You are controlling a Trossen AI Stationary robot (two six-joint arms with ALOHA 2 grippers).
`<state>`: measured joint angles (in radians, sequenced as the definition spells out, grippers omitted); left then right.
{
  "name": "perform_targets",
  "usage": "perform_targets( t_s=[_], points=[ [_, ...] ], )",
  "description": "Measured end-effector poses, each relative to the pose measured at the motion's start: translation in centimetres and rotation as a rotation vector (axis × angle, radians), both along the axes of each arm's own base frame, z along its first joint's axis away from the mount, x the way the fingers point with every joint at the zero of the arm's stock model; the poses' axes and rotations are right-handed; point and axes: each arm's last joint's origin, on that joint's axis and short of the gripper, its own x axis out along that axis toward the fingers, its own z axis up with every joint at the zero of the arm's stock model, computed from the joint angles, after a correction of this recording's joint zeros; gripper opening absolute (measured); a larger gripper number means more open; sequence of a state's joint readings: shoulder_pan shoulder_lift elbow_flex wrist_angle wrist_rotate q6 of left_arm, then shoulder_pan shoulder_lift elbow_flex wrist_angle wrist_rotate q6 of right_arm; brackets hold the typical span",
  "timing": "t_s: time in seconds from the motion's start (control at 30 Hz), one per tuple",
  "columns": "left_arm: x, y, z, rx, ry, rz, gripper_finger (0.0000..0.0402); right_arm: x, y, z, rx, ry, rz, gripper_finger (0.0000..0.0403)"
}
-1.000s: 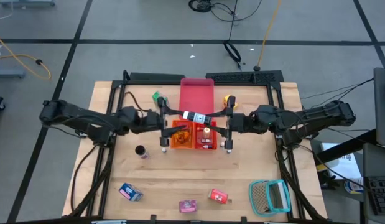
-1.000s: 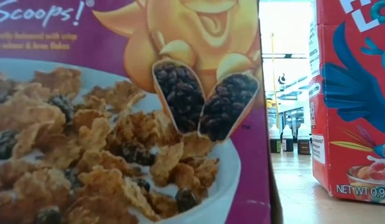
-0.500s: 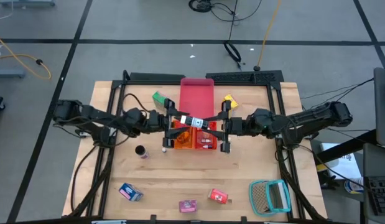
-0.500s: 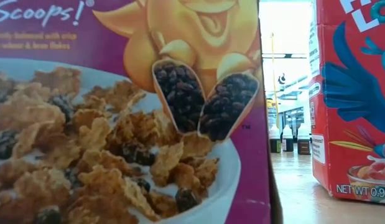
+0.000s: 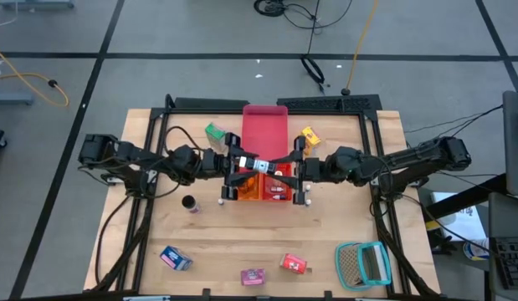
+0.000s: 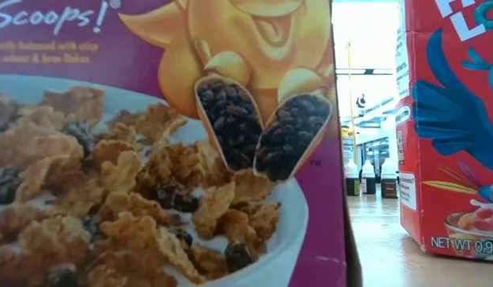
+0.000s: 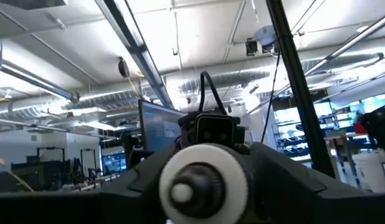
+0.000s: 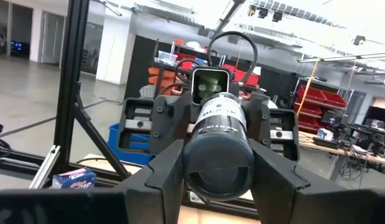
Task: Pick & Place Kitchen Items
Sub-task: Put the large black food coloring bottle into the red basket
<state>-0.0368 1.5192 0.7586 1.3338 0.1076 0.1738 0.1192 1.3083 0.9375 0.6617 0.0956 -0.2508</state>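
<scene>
Both tools meet above the orange tray (image 5: 242,191). The right tool (image 5: 282,165) is clamped on the dark base end of a small dark bottle (image 8: 218,143), held level. The left tool (image 5: 242,161) sits at the bottle's white cap end; whether it has gripped yet I cannot tell.

This looks like a handover. To do it well, the right tool should keep its hold until the left one is firmly set on the cap end. Then it should let go and draw straight back along the bottle's axis, so nothing twists or drops into the tray.

Counted on the counter (image 5: 342,226) around the orange tray:
- one red tray (image 5: 265,125) behind it
- one green box (image 5: 212,131)
- one yellow box (image 5: 309,135)
- one dark can (image 5: 189,203)
- one blue box (image 5: 175,257)
- one pink box (image 5: 253,276)
- one red box (image 5: 294,264)
- one teal basket (image 5: 363,263)

Items inside the orange tray are too small to count.
</scene>
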Motion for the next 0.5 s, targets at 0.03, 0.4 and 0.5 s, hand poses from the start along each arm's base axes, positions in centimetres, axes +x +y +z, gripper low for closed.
perform_targets(
  t_s=[0.03, 0.4, 0.5],
  points=[
    [0.0, -0.01, 0.0, 0.006, 0.0, -0.008, 0.0187, -0.03, 0.0, 0.03, 0.0, -0.001, 0.0, 0.0138],
    [0.06, -0.04, -0.13, 0.014, 0.016, -0.022, 0.0128, -0.12, -0.06, -0.02, -0.004, 0.015, -0.002, 0.0138],
    [0.06, 0.0, -0.12, -0.006, 0.026, -0.025, 0.0133, -0.16, -0.08, -0.13, -0.002, 0.035, -0.008, 0.0138]
  ],
)
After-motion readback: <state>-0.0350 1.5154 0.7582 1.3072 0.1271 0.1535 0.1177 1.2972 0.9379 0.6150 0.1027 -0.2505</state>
